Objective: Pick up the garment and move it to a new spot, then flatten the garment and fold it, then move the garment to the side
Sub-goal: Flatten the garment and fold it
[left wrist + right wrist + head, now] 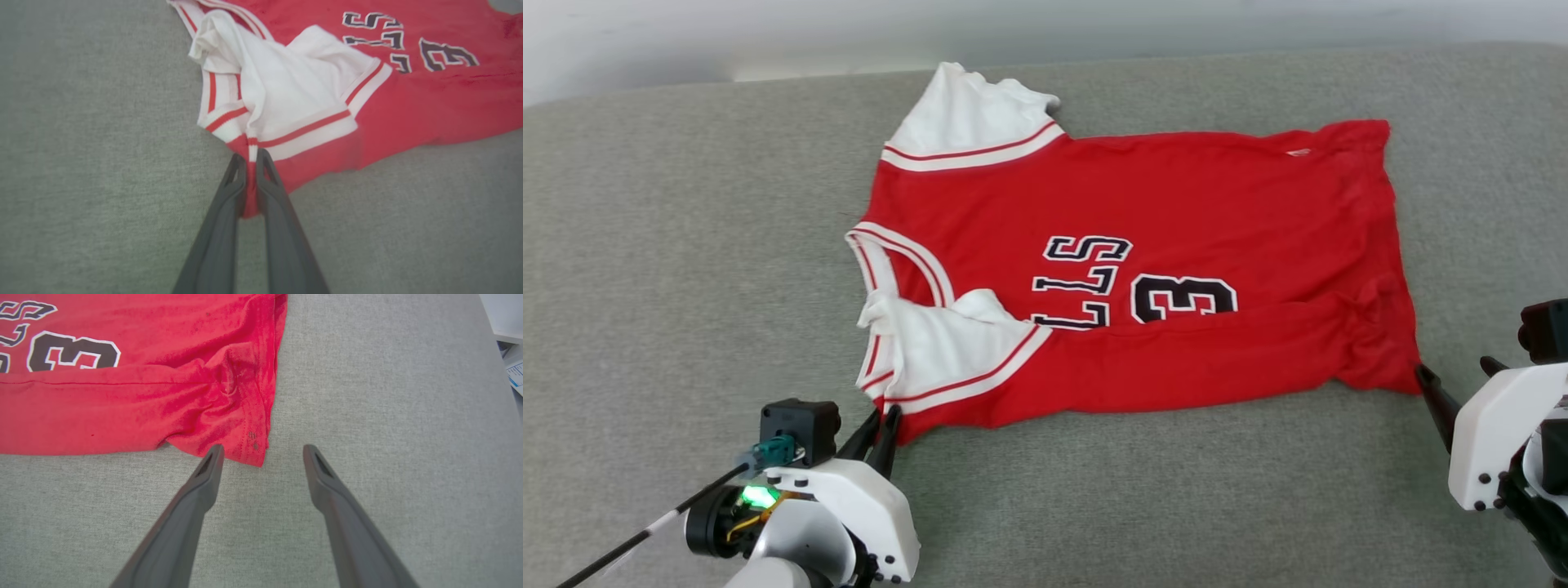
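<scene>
The garment (1143,269), a red jersey with white sleeves and black lettering, lies spread on the grey cushion, collar to the left and hem to the right. Its near long edge is folded over the lettering. My left gripper (886,415) is shut on the garment's near shoulder corner; the left wrist view shows red cloth (250,196) pinched between the two fingers (271,179). My right gripper (263,451) stands open at the near hem corner (249,451), that corner lying just inside the gap by the left finger. In the head view one right fingertip (1425,377) touches the hem corner.
The grey cushioned surface (686,245) stretches wide to the left and near side of the garment, with a pale wall beyond its far edge. In the right wrist view, white items (508,335) sit past the cushion's edge.
</scene>
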Tool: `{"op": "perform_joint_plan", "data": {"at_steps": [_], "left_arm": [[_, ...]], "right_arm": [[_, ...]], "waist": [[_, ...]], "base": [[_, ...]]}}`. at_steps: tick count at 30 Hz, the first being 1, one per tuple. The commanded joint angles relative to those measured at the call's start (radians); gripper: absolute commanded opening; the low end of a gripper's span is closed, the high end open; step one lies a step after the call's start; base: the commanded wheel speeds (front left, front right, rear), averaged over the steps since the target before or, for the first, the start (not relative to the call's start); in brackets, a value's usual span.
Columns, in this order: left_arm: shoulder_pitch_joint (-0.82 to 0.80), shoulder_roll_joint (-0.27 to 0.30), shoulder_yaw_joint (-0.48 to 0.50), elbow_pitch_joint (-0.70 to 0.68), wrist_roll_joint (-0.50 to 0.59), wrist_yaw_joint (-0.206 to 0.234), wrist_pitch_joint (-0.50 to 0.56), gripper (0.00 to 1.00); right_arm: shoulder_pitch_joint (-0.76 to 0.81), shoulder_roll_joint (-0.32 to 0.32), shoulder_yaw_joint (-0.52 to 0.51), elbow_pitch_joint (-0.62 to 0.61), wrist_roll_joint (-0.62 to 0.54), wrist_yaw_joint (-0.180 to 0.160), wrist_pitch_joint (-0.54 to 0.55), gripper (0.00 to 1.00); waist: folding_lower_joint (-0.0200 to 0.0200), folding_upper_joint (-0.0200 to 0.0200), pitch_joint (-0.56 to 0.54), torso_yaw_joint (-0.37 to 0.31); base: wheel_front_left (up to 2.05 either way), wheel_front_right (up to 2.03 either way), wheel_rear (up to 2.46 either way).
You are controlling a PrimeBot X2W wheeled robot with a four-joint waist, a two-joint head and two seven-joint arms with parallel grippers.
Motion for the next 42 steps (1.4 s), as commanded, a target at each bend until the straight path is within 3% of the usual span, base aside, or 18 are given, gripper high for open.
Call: {"op": "perform_joint_plan", "data": {"at_steps": [1,12,23,24,25,26,27,33,42], "left_arm": [[0.003,0.006,0.004,-0.022,0.006,-0.004,-0.013,0.0],[-0.006,0.024,-0.01,-0.196,0.051,0.004,-0.039,0.0],[-0.042,0.017,-0.031,-0.177,0.081,0.002,-0.046,0.0],[-0.042,0.018,-0.031,-0.17,0.079,0.0,-0.045,0.0],[-0.043,0.021,-0.032,-0.162,0.078,-0.001,-0.043,0.0],[-0.044,0.026,-0.032,-0.154,0.081,-0.002,-0.041,0.0],[-0.043,0.03,-0.033,-0.144,0.083,-0.003,-0.038,0.0],[-0.014,0.053,-0.036,-0.092,0.074,-0.014,-0.035,0.0],[0.104,0.106,-0.048,-0.074,0.053,-0.013,-0.037,0.0]], "right_arm": [[-0.022,-0.002,-0.001,0.021,-0.006,0.0,0.007,1.0],[-0.088,0.057,-0.06,0.202,-0.054,0.0,-0.003,1.0],[-0.084,0.073,-0.046,0.35,-0.059,0.0,-0.014,1.0],[-0.084,0.076,-0.043,0.363,-0.051,0.0,-0.012,0.83],[-0.082,0.077,-0.04,0.372,-0.046,0.0,-0.012,0.44],[-0.08,0.076,-0.037,0.378,-0.042,0.0,-0.014,0.16],[-0.078,0.072,-0.036,0.383,-0.04,0.0,-0.015,0.0],[-0.074,0.04,-0.055,0.363,-0.033,-0.001,-0.042,0.0],[0.008,-0.004,-0.05,0.239,0.03,-0.001,-0.005,0.0]], "waist": [[0.0,0.0,-0.014,0.017],[0.0,0.0,0.03,0.069],[0.0,0.0,0.079,0.095],[0.0,0.0,0.08,0.095],[0.0,0.0,0.079,0.094],[0.0,0.0,0.077,0.093],[0.0,0.0,0.073,0.092],[0.0,0.0,0.019,0.076],[0.0,0.0,-0.094,0.044]], "base": [[0.0,0.0,0.0],[0.0,0.0,0.0],[0.0,0.0,0.0],[0.0,0.0,0.0],[0.0,0.0,0.0],[0.0,0.0,0.0],[0.0,0.0,0.0],[0.0,0.0,0.0],[0.0,0.0,0.0]]}}
